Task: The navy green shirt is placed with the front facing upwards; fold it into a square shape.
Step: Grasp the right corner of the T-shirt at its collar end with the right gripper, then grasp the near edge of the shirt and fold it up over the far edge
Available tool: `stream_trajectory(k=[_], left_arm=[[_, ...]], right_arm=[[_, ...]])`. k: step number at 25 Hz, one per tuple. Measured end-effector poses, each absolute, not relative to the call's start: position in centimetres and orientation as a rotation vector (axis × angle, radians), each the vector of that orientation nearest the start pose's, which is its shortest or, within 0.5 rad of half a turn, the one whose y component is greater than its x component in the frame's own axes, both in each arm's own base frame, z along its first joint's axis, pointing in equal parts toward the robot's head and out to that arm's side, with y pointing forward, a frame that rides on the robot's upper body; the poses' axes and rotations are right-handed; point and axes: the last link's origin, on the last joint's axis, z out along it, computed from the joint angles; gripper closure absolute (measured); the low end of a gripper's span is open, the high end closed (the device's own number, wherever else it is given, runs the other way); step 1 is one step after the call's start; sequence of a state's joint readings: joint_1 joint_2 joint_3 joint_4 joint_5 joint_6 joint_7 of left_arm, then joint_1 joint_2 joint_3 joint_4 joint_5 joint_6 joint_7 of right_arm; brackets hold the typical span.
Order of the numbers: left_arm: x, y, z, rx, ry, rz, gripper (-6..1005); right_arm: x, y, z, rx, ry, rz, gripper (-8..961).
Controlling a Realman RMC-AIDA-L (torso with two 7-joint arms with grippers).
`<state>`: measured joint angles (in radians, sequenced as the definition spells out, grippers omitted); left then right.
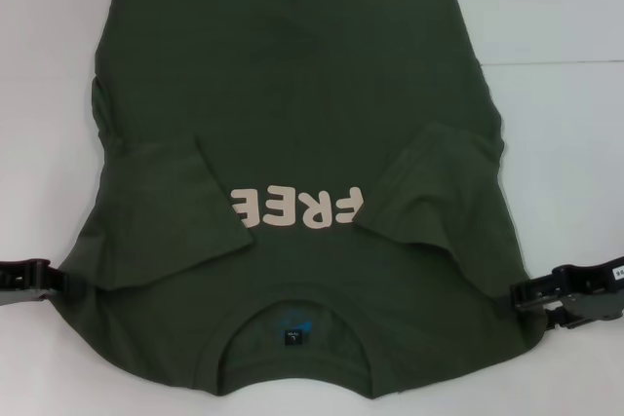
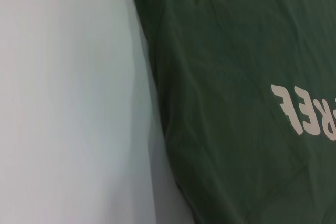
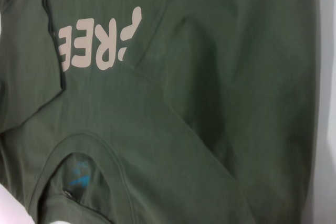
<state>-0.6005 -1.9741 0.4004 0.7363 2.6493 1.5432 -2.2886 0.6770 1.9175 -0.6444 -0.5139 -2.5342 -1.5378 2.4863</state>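
The navy green shirt lies flat on the white table, front up, with its round neck nearest me and its hem at the far side. Both short sleeves are folded inward over the chest and partly cover the cream lettering. My left gripper sits at the shirt's left shoulder edge. My right gripper is at the right shoulder edge. The left wrist view shows the shirt and its lettering. In the right wrist view the shirt appears with its neck label.
The white table surrounds the shirt, with bare surface to the left and right. A faint seam line crosses the table at the far right.
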Motion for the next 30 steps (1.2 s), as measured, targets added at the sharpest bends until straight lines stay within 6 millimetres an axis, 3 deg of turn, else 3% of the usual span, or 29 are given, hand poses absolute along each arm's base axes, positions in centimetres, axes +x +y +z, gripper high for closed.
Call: stream_trajectory(k=[12, 22, 25, 30], left_arm=[[-33.96, 33.11, 6.21, -2.164, -1.823, -0.164, 970], [-33.95, 33.13, 6.22, -2.163, -1.823, -0.166, 970], [-33.93, 33.14, 6.22, -2.164, -1.822, -0.166, 970], [-33.90, 33.18, 6.23, -2.164, -1.821, -0.170, 970]], right_arm=[[31.41, 33.88, 1.79, -2.190, 2.070, -0.061, 250], [31.40, 33.85, 1.88, -2.206, 2.052, -0.060, 695], [31.40, 33.82, 1.93, -2.213, 2.047, -0.055, 906], [31.35, 33.82, 1.95, -2.229, 2.033, -0.051, 908]])
